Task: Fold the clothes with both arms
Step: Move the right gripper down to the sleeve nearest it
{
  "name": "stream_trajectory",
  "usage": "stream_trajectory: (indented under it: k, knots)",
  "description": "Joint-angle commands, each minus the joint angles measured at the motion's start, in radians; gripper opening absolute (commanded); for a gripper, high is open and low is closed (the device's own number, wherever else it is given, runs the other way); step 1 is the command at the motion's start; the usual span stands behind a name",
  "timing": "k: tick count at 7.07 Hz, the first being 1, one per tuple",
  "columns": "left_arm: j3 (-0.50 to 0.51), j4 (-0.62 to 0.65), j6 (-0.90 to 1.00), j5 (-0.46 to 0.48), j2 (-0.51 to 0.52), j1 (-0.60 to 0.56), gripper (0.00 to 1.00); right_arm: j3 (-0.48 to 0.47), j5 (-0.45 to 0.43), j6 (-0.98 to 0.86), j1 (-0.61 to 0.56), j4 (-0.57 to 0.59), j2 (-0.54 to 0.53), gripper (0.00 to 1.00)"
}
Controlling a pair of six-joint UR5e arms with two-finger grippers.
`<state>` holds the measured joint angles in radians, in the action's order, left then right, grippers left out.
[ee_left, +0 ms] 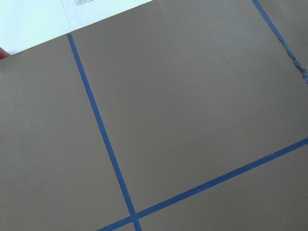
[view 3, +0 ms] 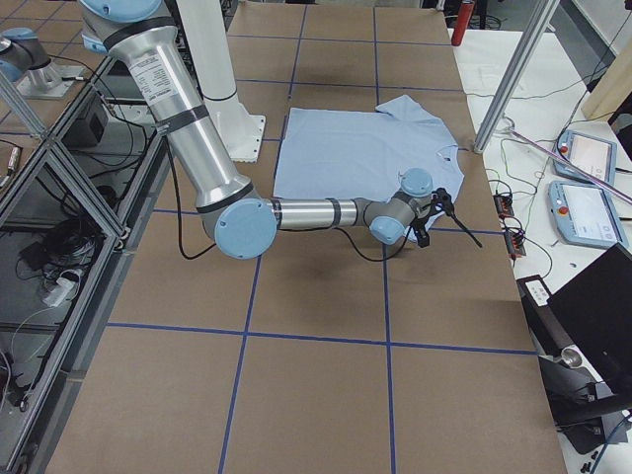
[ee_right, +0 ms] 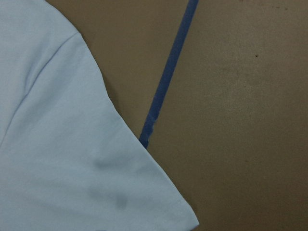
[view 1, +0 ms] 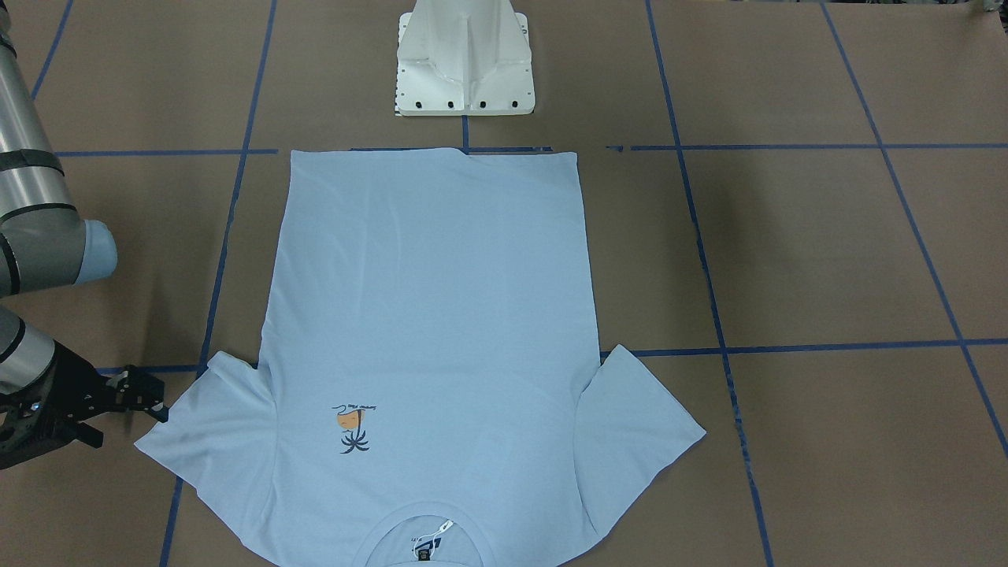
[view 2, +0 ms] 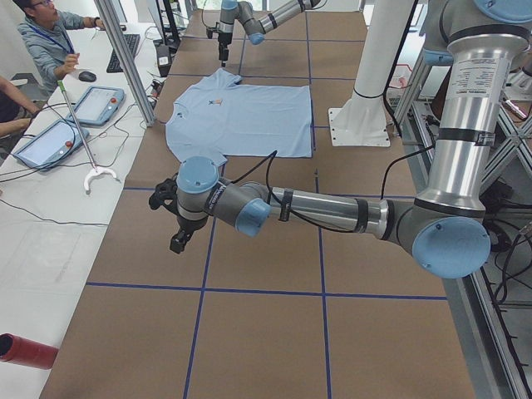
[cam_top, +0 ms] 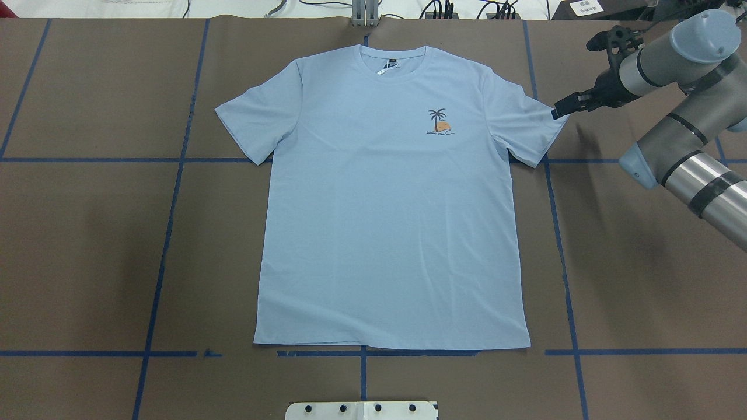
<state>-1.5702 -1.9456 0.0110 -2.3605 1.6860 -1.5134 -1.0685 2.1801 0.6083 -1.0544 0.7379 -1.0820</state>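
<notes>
The light blue T-shirt (cam_top: 391,204) lies flat and spread out on the brown table, collar away from the robot, palm-tree print (cam_top: 439,122) facing up. It also shows in the front-facing view (view 1: 429,315). My right gripper (cam_top: 563,109) hangs just beyond the tip of the shirt's sleeve on my right side (view 1: 197,425), beside it, jaws apart and holding nothing (view 1: 132,425). The right wrist view shows that sleeve's edge (ee_right: 72,159). My left gripper (view 2: 179,241) hovers over bare table far from the shirt; I cannot tell whether it is open or shut.
The white pedestal base (view 1: 465,63) stands at the shirt's hem. Blue tape lines (ee_left: 101,130) grid the table. Operators (view 2: 50,41), tablets (view 2: 91,104) and a red cylinder (view 2: 25,349) are on the white bench beyond the far edge.
</notes>
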Motion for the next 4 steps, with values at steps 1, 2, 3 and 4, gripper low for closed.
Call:
stream_trajectory:
  k: [1,2,3,4]
  knots:
    - [0.001,-0.001,0.001,0.0,0.0,-0.001,1.0,0.022,-0.049,0.001,0.017,0.064,0.042,0.87]
    - [0.004,-0.001,0.001,0.0,0.0,-0.001,1.0,0.03,-0.063,0.001,0.025,0.064,0.042,0.84]
    - [-0.001,-0.001,0.001,0.0,-0.002,-0.001,1.0,0.038,-0.065,0.001,0.033,0.064,0.042,0.83]
    - [0.001,-0.001,0.001,0.0,0.0,-0.001,1.0,0.045,-0.063,-0.001,0.034,0.064,0.042,0.81]
